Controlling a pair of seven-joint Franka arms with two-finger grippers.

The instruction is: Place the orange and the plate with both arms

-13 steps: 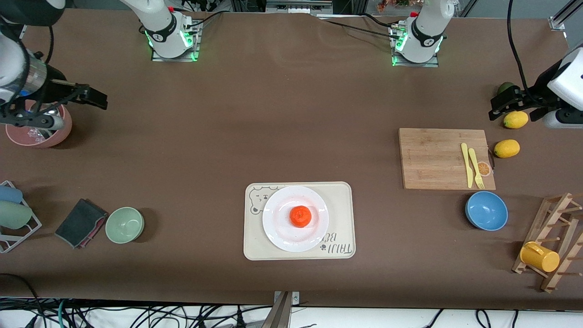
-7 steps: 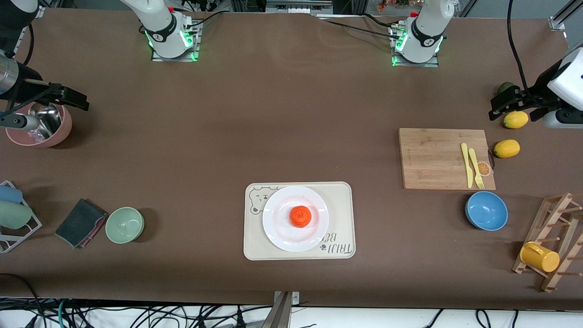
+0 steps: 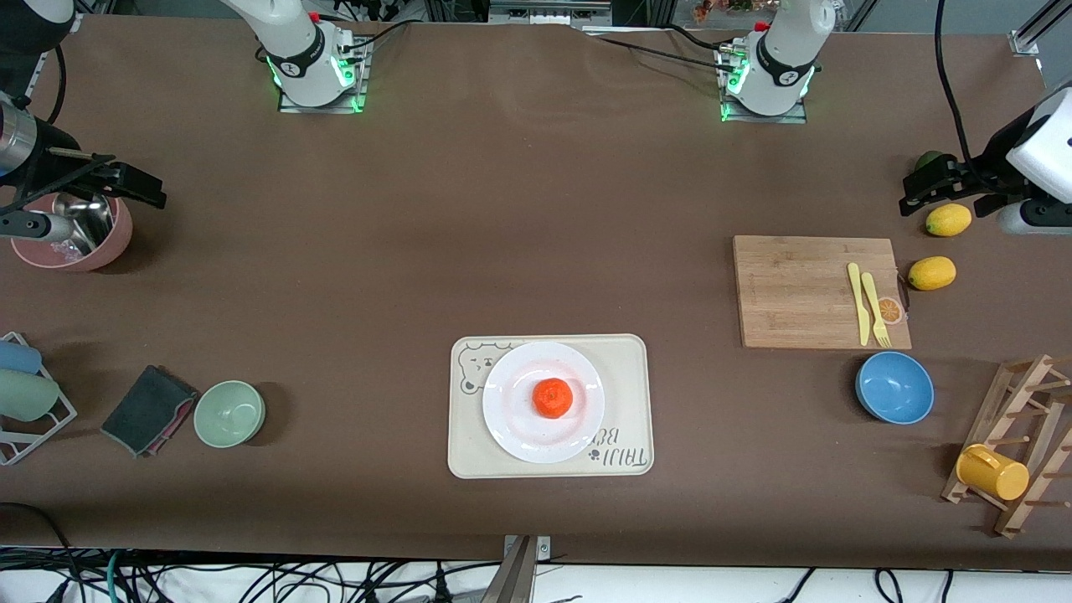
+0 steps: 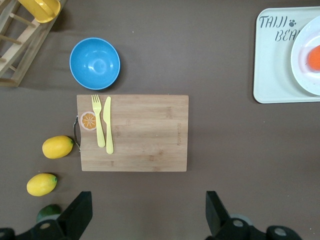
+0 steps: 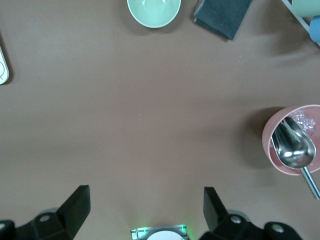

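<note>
The orange (image 3: 553, 397) lies in the middle of the white plate (image 3: 515, 429), which rests on the cream bear-print tray (image 3: 630, 368) near the table's front edge. The left wrist view shows part of the orange (image 4: 315, 59) and plate (image 4: 301, 70) at its edge. My left gripper (image 3: 930, 186) is open and empty, up over the table by the lemons at the left arm's end; it also shows in the left wrist view (image 4: 147, 217). My right gripper (image 3: 134, 182) is open and empty beside the pink bowl (image 3: 79, 243); it also shows in the right wrist view (image 5: 145, 210).
A cutting board (image 3: 804, 291) with a yellow knife and fork, two lemons (image 3: 948, 219), an avocado (image 3: 928, 159), a blue bowl (image 3: 894, 387) and a wooden rack with a yellow mug (image 3: 992, 471) are at the left arm's end. A green bowl (image 3: 229, 413) and dark cloth (image 3: 149, 409) are at the right arm's end.
My right gripper has drawn back toward the right arm's end of the table, off the pink bowl. The left gripper, orange and plate have hardly moved.
</note>
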